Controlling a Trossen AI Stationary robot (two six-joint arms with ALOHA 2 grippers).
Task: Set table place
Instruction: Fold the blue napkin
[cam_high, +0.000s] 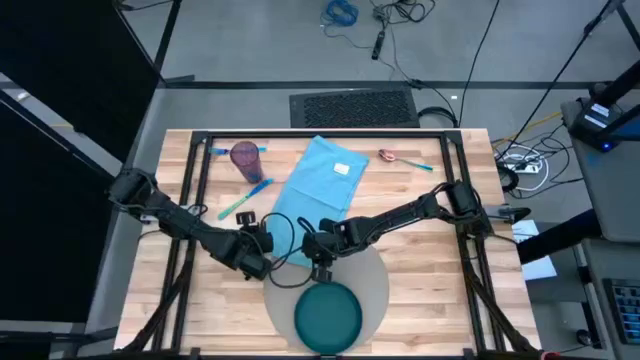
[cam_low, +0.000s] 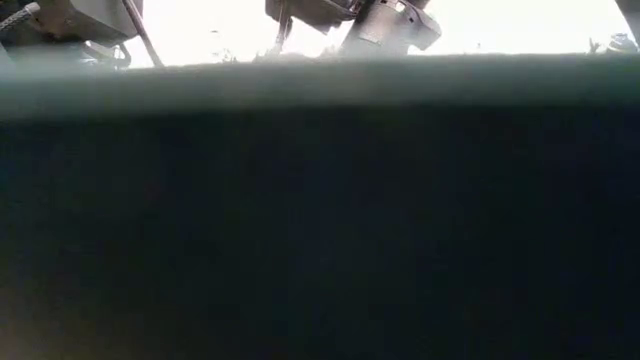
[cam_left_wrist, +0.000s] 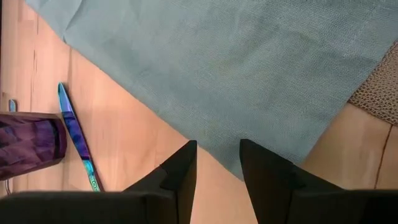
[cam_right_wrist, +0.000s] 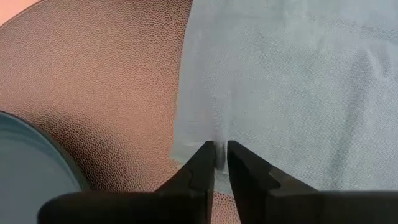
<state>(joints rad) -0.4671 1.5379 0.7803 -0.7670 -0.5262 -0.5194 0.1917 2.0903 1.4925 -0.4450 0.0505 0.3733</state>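
— Near the front edge of the bench, what can you actually make out of the placemat?

— From overhead, only part of it. The round grey mat lies at the front centre, but the teal plate covers its near half and the light blue napkin overlaps its far-left rim. Both arms cross above it too.

— And the low camera?

— Almost useless: a dark blurred mass fills nearly the whole picture, with only bits of arm hardware along the top.

— So where is the right end effector?

— Its wrist camera shows what the overhead cannot: the fingers nearly pressed together, pinching a fold at the napkin's edge, right where the cloth lies over the pebbled mat. A sliver of the plate shows at that picture's edge, cut off.

— The left end effector?

— Spread, holding nothing, poised just beside the napkin's near-left corner over bare wood. Its camera also picks up a purple cup and an iridescent blue utensil, the former cut off by the frame. From above, the cup stands at the far left of the bench, and a spoon lies beyond the napkin's right side; its details are too small to tell.
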